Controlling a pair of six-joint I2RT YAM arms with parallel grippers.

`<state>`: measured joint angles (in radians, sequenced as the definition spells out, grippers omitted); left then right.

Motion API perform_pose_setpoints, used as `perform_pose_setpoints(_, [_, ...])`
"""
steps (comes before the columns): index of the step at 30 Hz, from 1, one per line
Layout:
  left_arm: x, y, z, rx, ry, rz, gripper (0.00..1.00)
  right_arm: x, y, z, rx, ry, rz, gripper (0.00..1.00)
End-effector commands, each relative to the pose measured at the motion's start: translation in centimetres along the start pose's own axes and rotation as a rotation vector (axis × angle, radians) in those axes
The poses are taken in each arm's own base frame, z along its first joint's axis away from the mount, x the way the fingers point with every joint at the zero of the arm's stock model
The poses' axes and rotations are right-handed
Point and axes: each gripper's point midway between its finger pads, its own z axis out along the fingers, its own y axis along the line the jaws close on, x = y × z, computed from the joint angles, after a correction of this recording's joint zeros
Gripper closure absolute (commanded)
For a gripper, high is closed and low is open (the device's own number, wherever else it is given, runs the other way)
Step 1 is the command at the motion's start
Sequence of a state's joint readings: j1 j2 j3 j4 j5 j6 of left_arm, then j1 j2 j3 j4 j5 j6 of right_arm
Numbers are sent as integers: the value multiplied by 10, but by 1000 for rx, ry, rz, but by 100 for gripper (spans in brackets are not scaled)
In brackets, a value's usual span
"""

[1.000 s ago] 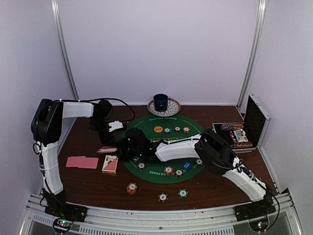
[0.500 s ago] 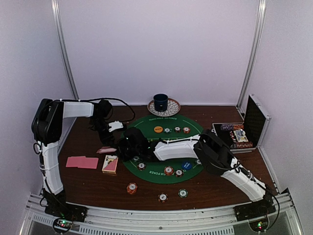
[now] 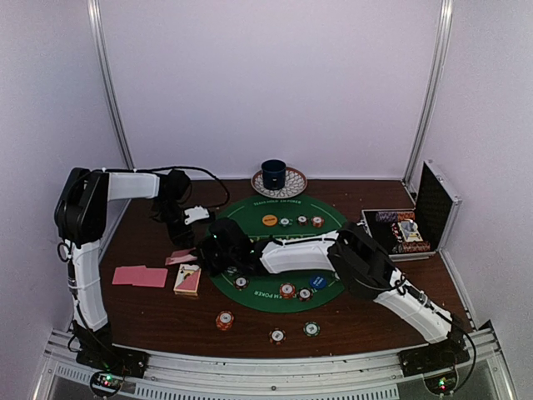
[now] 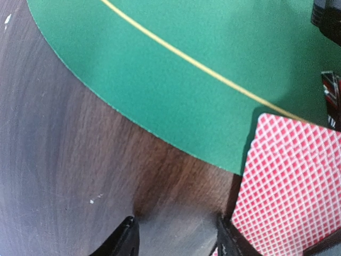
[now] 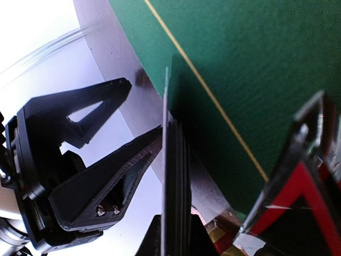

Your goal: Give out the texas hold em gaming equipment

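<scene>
While your right gripper (image 3: 201,253) reaches across the green felt mat (image 3: 246,212) to its left rim, its jaws look pressed together on one edge of a pink-backed card (image 3: 179,257). The card hangs tilted over the brown table (image 3: 141,233), just off the mat. Your left gripper (image 4: 178,237) stands right beside it, fingers apart with nothing between them, and one fingertip touches the card. You have a stack of cards (image 3: 187,279) lying near the mat's left edge, with two more pink cards (image 3: 140,276) flat just left of it. The black-red triangle marker (image 5: 303,181) sits on the mat close to your right gripper. Striped chips (image 3: 287,290) rest on the mat's near part beside the blue disc (image 3: 317,282), three more chips (image 3: 277,336) sit on bare table in front, and the orange disc (image 3: 269,220) lies on the far part
</scene>
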<state>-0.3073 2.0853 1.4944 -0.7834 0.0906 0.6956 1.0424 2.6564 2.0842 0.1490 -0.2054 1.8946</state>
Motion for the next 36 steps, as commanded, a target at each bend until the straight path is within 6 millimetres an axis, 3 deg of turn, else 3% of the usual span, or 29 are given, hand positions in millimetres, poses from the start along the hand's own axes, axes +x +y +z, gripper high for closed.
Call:
perform_pose_setpoints(1, [22, 1, 4, 29, 92, -48, 40, -4, 3, -5, -16, -7, -14, 100])
perform_pose_setpoints(3, [14, 23, -14, -33, 67, -75, 30, -4, 4, -8, -24, -7, -35, 100])
perform_pose_setpoints(5, [10, 44, -34, -109, 53, -102, 8, -2, 9, -9, -45, 11, -64, 100])
perform_pose_setpoints(6, [7, 54, -45, -152, 51, -110, 3, 0, 13, -10, -53, 22, -85, 100])
perform_pose_setpoints(10, [-3, 79, -96, -286, 14, -128, 2, -2, 23, -16, -90, 47, -172, 100])
perform_pose_setpoints(13, [-10, 85, -134, -333, -34, -150, 2, -5, 41, -22, -172, 69, -242, 100])
perform_pose_setpoints(17, [-17, 61, -179, -264, -108, -179, 3, -5, 66, -33, -283, 101, -340, 100])
perform_pose_setpoints(25, [-30, -2, -231, -101, -312, -161, 2, 15, 102, -63, -447, 150, -478, 100])
perform_pose_setpoints(28, [-35, -10, -257, -184, -447, -154, 2, 23, 115, -78, -480, 156, -536, 100])
perform_pose_setpoints(30, [-31, 0, -273, -277, -463, -177, 3, 29, 123, -87, -500, 165, -555, 100])
perform_pose_setpoints(32, [-22, 9, -276, -327, -421, -241, 2, 33, 130, -95, -525, 167, -561, 100])
perform_pose_setpoints(36, [-23, -30, -250, -112, -362, -156, 2, 42, 138, -103, -558, 185, -580, 100])
